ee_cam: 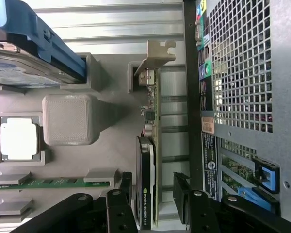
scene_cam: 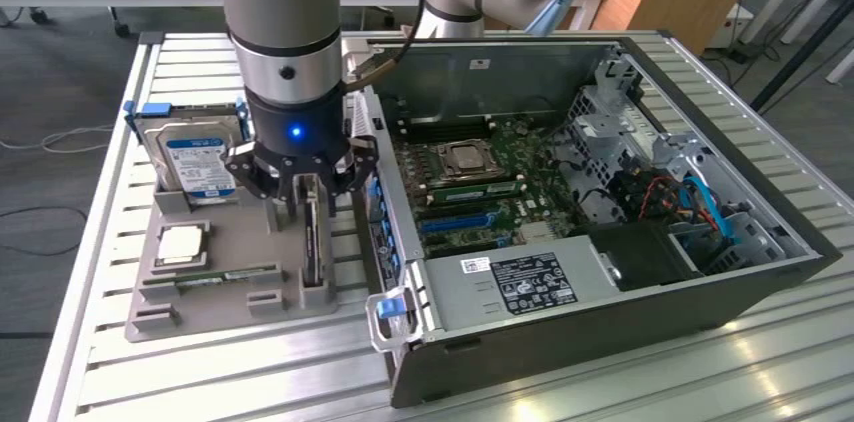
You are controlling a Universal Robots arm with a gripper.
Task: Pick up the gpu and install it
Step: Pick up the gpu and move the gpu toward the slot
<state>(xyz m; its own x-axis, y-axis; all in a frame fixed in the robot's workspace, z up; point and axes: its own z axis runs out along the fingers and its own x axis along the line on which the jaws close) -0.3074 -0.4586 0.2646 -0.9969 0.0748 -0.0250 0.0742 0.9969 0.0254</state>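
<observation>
Gripper (scene_cam: 310,200) jaws released astride gpu (ee_cam: 146,162) at the tray (scene_cam: 150,322) edge nearest the case; off-centre closing could cock the card.

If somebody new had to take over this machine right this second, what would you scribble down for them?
Claw: open, one finger on each side of the gpu, not closed on it.
Gpu: standing on edge in its slot in the grey tray, beside the open computer case.
Done: claw lined up over the card.
Left: gpu not yet gripped, lifted or installed in the case.
</observation>
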